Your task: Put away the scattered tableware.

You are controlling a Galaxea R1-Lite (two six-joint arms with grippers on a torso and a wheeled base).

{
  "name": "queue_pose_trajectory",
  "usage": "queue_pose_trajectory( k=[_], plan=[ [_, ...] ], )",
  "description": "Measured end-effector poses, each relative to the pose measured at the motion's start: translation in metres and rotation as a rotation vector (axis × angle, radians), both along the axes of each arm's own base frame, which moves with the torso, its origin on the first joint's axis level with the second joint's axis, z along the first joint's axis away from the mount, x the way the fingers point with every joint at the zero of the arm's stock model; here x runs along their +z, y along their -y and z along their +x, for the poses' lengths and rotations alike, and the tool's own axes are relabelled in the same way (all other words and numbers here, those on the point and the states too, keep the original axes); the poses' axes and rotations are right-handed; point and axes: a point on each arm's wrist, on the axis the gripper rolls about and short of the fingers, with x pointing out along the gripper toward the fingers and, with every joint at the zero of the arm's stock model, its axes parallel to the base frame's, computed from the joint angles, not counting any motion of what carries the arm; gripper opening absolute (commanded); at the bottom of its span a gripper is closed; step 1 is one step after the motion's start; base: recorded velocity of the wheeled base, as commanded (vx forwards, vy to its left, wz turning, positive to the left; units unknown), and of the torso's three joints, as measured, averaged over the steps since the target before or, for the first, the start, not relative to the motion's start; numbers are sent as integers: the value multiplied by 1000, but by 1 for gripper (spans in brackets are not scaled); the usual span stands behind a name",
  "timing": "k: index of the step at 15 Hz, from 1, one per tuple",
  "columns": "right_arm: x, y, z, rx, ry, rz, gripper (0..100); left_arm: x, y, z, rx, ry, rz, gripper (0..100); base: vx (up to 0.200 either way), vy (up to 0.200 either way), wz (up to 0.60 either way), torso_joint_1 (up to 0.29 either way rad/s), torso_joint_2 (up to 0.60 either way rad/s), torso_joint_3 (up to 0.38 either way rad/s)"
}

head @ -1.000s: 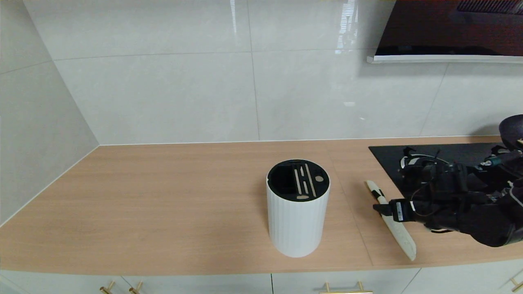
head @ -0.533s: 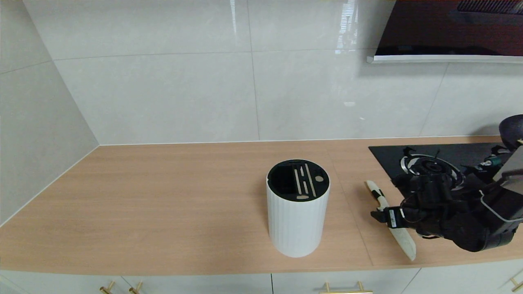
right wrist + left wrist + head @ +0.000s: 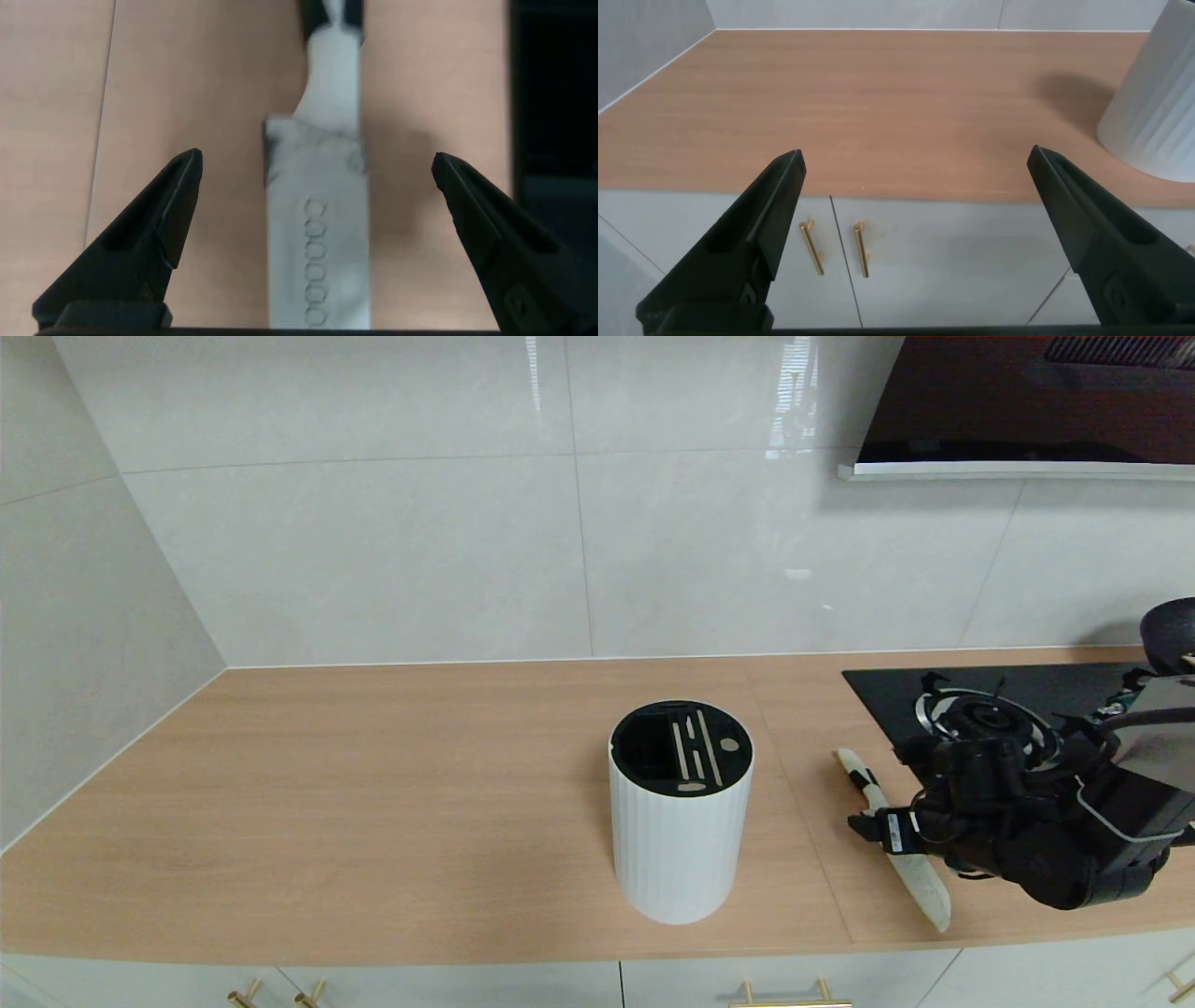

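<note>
Head view: a knife lies flat on the desk, right of the white holder and beside the hob. The right pincer hangs over its middle.

Left wrist view: the left pincer is spread above the desk's front edge.

Right wrist view: the right pincer is spread, one finger on either side of the knife.

I see the holder as matt white and ribbed, plastic by the look, with a black top. The counter under it is matt wood grain. Right of the holder, the knife looks pale, speckled and dimpled, and the cooktop is glossy black. Behind the holder, the wall tiles shine.
</note>
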Motion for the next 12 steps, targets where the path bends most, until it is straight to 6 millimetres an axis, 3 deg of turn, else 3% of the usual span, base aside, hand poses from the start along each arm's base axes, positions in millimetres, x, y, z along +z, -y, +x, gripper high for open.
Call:
queue_pose_trajectory(
  k=[12],
  plan=[
    [-6,0,6,-14,18,-3,100,0,0,0,0,0,0,100,0,0,0,0,0,0]
  ],
)
